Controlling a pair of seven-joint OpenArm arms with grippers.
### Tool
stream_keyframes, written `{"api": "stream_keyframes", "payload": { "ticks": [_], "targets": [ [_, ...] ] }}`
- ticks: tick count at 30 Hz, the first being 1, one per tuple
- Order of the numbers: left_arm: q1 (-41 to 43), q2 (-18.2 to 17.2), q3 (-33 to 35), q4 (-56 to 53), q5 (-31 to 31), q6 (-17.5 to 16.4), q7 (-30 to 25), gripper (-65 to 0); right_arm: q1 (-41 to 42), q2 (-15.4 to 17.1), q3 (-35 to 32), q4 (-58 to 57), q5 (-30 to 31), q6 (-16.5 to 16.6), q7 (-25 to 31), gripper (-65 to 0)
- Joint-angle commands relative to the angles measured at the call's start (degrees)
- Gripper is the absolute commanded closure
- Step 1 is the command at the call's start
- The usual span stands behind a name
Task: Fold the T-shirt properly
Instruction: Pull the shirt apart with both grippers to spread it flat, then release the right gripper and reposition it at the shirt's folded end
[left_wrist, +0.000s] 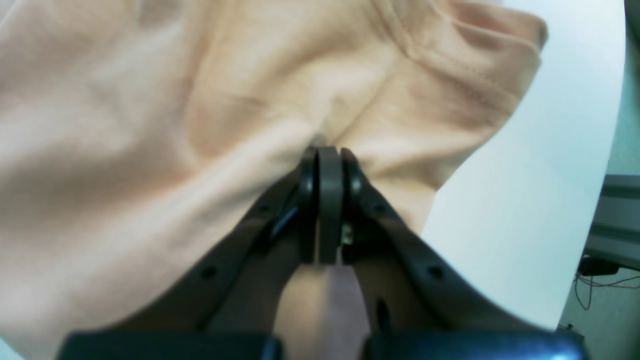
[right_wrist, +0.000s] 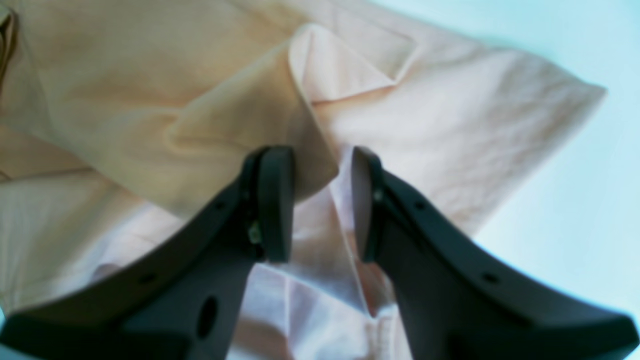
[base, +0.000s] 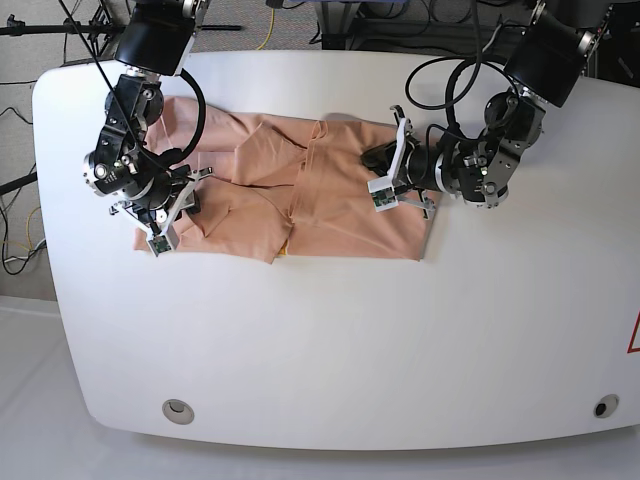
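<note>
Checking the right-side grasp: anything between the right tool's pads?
No. In the right wrist view, the right tool is part open above the T-shirt; nothing fills the gap.

Bright, even light; both wrist views blurred, base view sharp.

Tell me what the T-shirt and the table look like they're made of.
The T-shirt: a soft, matte, salmon-pink fabric, likely cotton knit; it wrinkles, folds and shows a stitched hem where the left gripper pinches it. The table: smooth, hard white board, probably laminate, faintly glossy; its exact material is uncertain.
</note>
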Motion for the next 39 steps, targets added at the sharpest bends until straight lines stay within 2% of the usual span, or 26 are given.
{"api": "stream_keyframes", "payload": {
  "ticks": [1,10,12,16,20,29,35,39],
  "targets": [
    [1.05,-2.26,-0.96,-2.40,14.27,2.84,14.52,0.0,1.20,0.46,0.11,3.31,0.62,-0.07,1.07,-19.0],
    [1.13,-0.59,-5.09,2.79,14.45,3.10,14.78,0.0,1.28,0.46,0.11,5.94,0.35,-0.07,0.98,-21.3],
    [1.13,0.02,-5.36,3.58,14.45,3.19,15.05,0.0,1.28,0.46,0.11,5.86,0.18,-0.12,0.54,-24.8],
    [0.87,1.87,-5.53,5.07,14.45,3.02,16.72,0.0,1.28,0.37,1.52,5.59,0.09,-0.12,-0.42,-36.2],
    [1.05,3.01,-5.62,7.01,14.36,2.93,17.60,0.0,0.93,0.29,3.28,5.59,0.53,-0.12,-0.86,-43.6],
    [0.96,6.53,-5.62,11.58,14.36,2.93,20.23,0.0,0.76,0.29,8.38,5.50,0.62,-0.07,-1.21,-44.6],
    [0.69,7.94,-5.53,15.62,14.36,3.19,22.61,0.0,1.20,0.29,12.24,5.42,0.97,-0.07,-4.82,-44.7],
    [-0.62,9.52,-5.53,18.08,14.54,3.28,23.66,0.0,1.20,-1.03,15.85,5.07,4.13,-0.07,-6.49,-44.7]
  ]
}}
